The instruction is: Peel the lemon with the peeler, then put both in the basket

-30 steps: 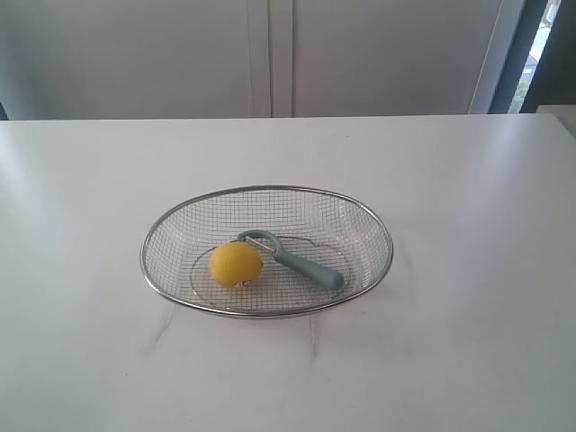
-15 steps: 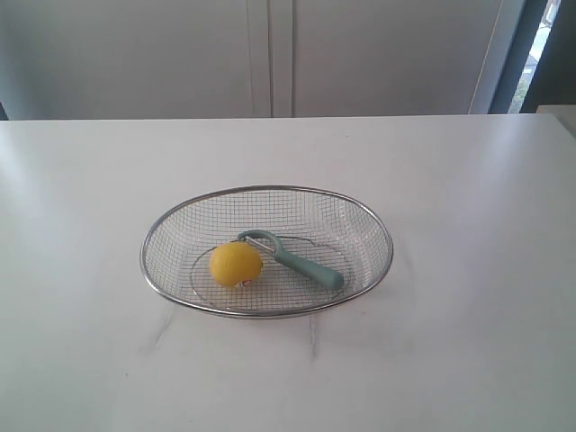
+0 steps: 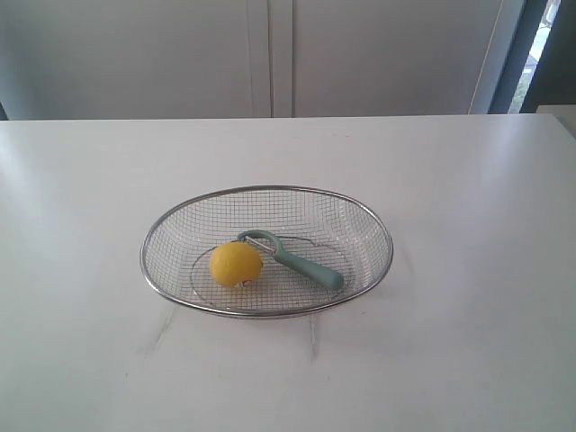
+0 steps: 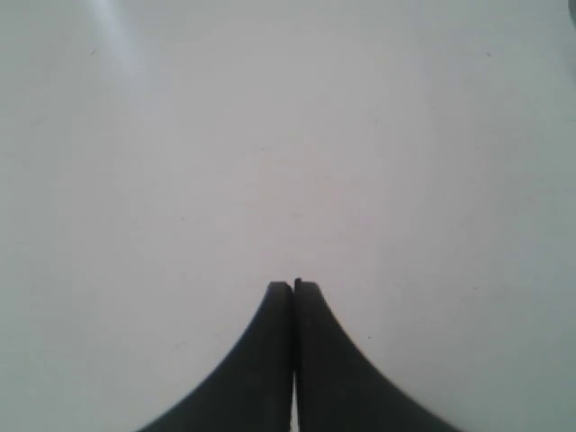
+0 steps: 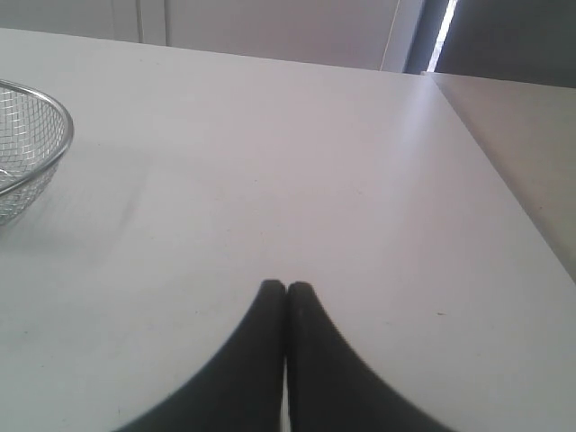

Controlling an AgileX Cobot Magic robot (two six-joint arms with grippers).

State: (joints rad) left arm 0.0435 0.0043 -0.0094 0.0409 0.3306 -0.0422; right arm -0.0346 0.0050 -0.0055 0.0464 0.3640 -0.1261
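The silver wire-mesh basket [image 3: 369, 225] stands in the middle of the white table. Inside it lies the yellow lemon [image 3: 236, 264] at its left, with the teal-green peeler [image 3: 301, 263] beside it, head against the lemon and handle pointing right. Neither arm shows in the exterior view. My left gripper [image 4: 293, 286] is shut and empty over bare white tabletop. Shut and empty too, my right gripper [image 5: 286, 288] hovers over the table, with the basket's rim [image 5: 56, 148] at the edge of its view.
The white table [image 3: 468, 315] stretches wide on all sides of the basket. Its right edge [image 5: 504, 180] runs close to my right gripper. Pale cabinet doors [image 3: 270, 54] stand behind the far edge.
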